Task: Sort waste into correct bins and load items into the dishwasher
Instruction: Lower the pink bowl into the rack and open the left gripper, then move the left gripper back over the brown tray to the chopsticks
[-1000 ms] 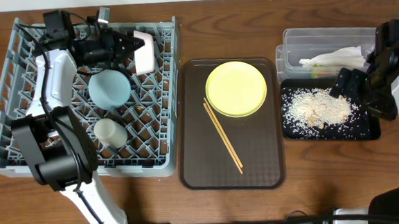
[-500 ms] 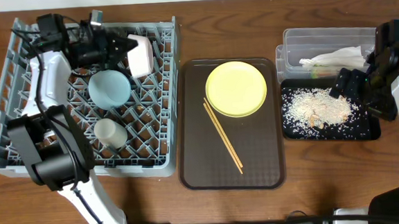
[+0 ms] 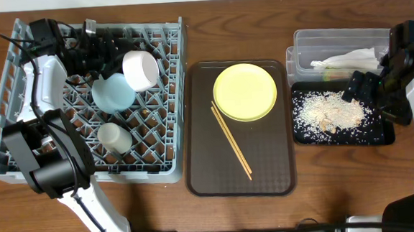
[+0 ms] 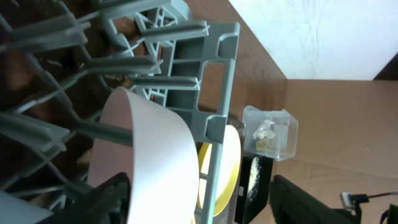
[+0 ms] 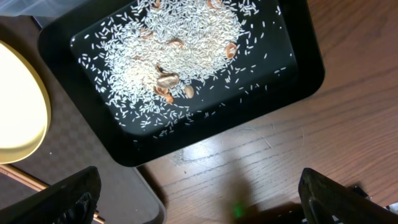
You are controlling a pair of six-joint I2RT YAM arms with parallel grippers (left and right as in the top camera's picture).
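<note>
- My left end effector point(image 3: 111, 48) sits over the back of the dish rack point(image 3: 174, 160) with its jaws spread wide and nothing in them.
- The white bowl point(image 3: 139, 70) lies tipped among the pegs just in front of it, right beside the blue bowl point(image 3: 112, 93).
- The small cup point(image 3: 113, 138) sits nearer the rack's front.
- My right end effector point(image 3: 359, 89) hangs wide open and empty over the black tray point(image 3: 383, 138) of rice point(image 3: 328, 112).
- The yellow plate point(image 3: 244, 92) and chopsticks point(image 3: 231, 140) lie on the brown tray point(image 3: 268, 173).
- The napkin point(image 3: 351, 58) is in the clear tub point(image 3: 305, 42).
</note>
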